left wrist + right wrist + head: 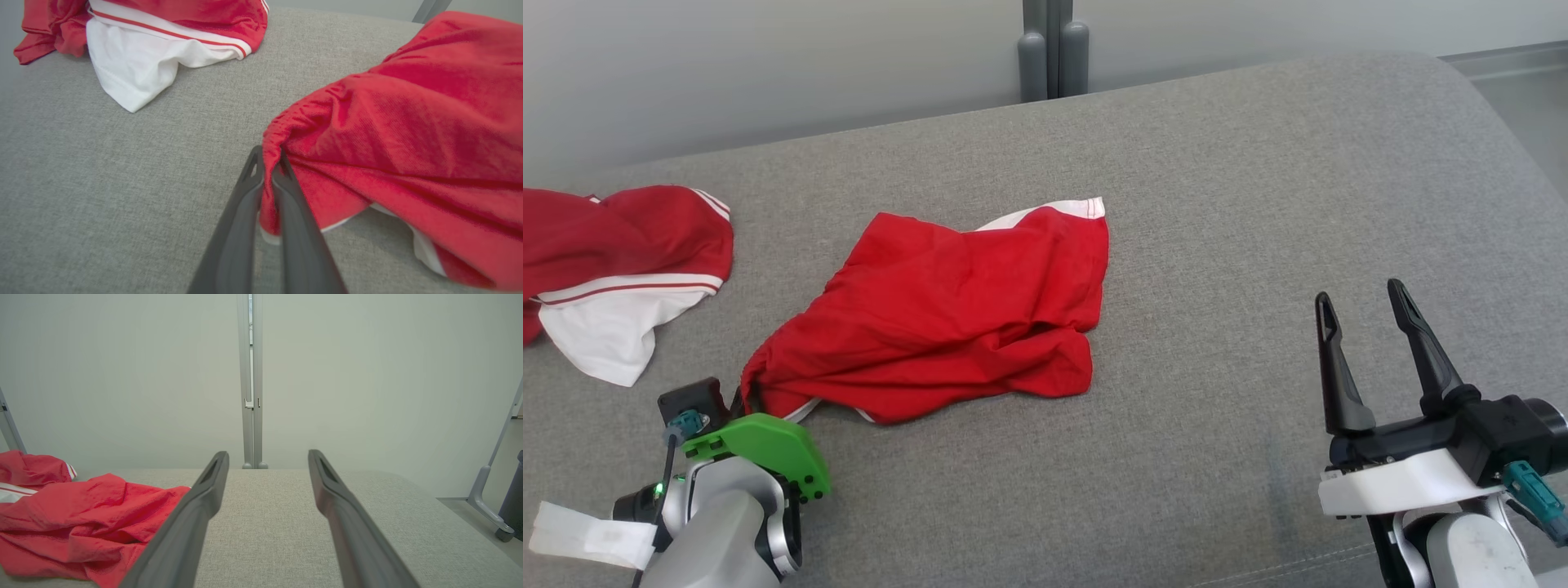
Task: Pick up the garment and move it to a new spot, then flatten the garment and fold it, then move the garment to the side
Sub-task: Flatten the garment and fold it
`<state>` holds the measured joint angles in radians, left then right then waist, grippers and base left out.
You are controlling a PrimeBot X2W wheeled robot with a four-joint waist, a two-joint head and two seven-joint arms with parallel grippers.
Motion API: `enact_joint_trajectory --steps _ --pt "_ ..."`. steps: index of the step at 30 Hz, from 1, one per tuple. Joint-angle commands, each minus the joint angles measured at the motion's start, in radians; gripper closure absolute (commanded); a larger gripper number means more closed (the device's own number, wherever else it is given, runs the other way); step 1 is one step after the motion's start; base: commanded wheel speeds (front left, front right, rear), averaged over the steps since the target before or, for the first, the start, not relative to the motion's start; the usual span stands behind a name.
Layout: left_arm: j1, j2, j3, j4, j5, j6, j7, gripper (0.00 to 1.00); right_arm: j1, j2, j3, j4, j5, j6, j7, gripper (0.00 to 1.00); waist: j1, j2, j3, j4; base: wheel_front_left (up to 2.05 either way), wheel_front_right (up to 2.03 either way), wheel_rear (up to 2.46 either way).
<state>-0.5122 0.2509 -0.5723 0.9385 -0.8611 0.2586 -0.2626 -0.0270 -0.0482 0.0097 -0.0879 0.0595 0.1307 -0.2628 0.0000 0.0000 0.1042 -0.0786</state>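
Red garment (947,310) lies crumpled, white trim (1054,211) peeking out — left gripper (268,157) clamped on its corner, right gripper (1359,291) jaws wide apart.

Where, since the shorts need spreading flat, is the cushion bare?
Widest bare patch: between the shorts and the right claw, back to the far edge of the cushion. Left is crowded: another garment, and the left claw pinching the shorts' corner.

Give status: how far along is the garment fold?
Early. Done: nothing evident; the red garment lies crumpled on the grey cushion. In hand: the left gripper pinches its near-left edge. The right gripper is open, off the cloth. Left: flatten, fold, move aside.
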Motion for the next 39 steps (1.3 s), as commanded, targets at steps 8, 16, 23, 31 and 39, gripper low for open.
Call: enact_joint_trajectory --steps 8,16,23,31,39 --pt "0.056 0.024 0.072 -0.166 0.073 -0.004 -0.003 0.00 0.009 -0.004 -0.004 0.030 0.006 0.000 -0.003 0.00 0.0000 0.0000 -0.011 0.025 0.00 0.00 0.00" --pt "0.176 0.008 0.151 -0.397 0.197 -0.022 -0.001 0.00 0.013 -0.004 0.002 0.050 -0.004 0.000 -0.003 0.00 0.0000 0.0000 -0.035 0.069 0.00 0.00 0.00" --pt "0.265 -0.018 0.167 -0.512 0.272 -0.035 -0.001 0.00 0.004 -0.004 0.024 0.125 -0.010 0.000 -0.003 0.00 0.0000 0.0000 -0.050 0.132 0.00 0.00 0.00" --pt "0.345 -0.049 0.186 -0.584 0.316 -0.043 -0.001 0.00 -0.058 -0.004 0.073 0.311 0.008 0.000 -0.003 0.00 0.0000 0.0000 -0.054 0.225 0.00 0.00 0.00" --pt "0.360 -0.068 0.182 -0.606 0.341 -0.056 -0.001 0.00 -0.151 -0.004 0.126 0.525 0.039 0.000 -0.003 0.00 0.0000 0.0000 -0.044 0.301 0.00 0.00 0.00"
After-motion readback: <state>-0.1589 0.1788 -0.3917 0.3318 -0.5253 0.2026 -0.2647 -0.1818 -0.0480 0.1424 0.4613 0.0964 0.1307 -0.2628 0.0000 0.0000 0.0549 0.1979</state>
